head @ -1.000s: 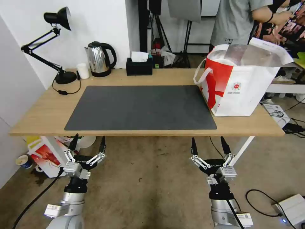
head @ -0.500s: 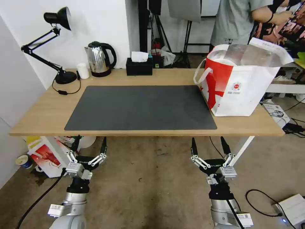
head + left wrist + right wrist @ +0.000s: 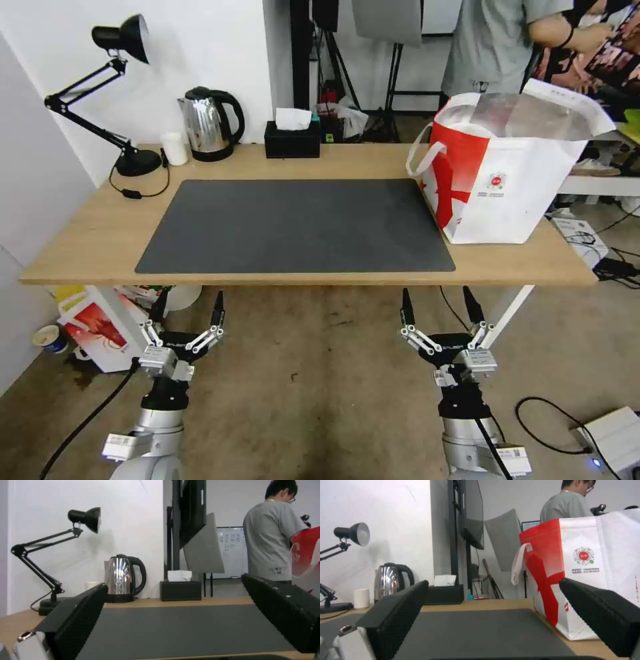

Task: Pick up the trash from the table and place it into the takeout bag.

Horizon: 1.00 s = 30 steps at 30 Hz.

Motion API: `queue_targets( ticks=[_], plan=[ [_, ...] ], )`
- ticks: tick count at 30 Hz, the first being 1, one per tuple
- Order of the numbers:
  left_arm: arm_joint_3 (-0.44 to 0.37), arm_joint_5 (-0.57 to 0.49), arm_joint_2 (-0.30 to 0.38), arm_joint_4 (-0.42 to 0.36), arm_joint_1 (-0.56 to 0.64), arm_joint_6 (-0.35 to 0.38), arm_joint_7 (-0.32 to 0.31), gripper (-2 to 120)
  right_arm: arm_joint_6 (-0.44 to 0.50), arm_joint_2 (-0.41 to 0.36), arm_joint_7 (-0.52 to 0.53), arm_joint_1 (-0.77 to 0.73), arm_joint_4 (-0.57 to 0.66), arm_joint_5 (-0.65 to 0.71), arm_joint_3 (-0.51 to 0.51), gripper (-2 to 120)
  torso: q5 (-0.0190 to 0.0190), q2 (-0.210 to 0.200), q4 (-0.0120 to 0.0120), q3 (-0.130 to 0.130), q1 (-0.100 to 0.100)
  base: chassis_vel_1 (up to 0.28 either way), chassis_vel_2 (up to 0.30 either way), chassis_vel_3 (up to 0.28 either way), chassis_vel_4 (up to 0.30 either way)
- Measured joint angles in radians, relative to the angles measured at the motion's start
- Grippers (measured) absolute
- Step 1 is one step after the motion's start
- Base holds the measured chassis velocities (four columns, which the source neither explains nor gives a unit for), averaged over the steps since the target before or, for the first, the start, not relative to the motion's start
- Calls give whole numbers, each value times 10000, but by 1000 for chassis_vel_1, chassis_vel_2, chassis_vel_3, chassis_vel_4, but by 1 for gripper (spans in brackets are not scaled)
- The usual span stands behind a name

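Stretching across the middle of the head view, a long light-wood table [image 3: 87,233] carries a large dark grey mat [image 3: 297,227] at its centre. At about three o'clock from the mat, a big boxy takeout bag [image 3: 513,193] stands upright on the table's right end, just beside the mat's edge, white with a red panel, a silver lining visible in its open top and a small round red logo on its side. At eleven o'clock from the mat, along the far edge, a black desk lamp [image 3: 120,100] stands on its base, with a small white cup [image 3: 175,148] and a shiny kettle [image 3: 208,125] beside it. At twelve o'clock sits a black tissue box [image 3: 292,139]. On the floor under the table's left end, at about eight o'clock, lies a white box with a red print [image 3: 97,327]. No trash can be seen on the tabletop. Below the near edge, the left gripper [image 3: 187,310] hangs at seven o'clock and the right gripper [image 3: 438,303] at five o'clock, each pointing up toward the table with its fingers spread wide and holding nothing.
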Motion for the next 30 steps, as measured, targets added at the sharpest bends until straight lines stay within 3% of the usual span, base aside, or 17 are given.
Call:
queue_targets(
  ticks=[30],
  plan=[
    [54,65,-36,15,40,-33,-49,100,0,1,0,0,0,0,0,100,0,0,0,0,0,0,0,0,0]
  ],
)
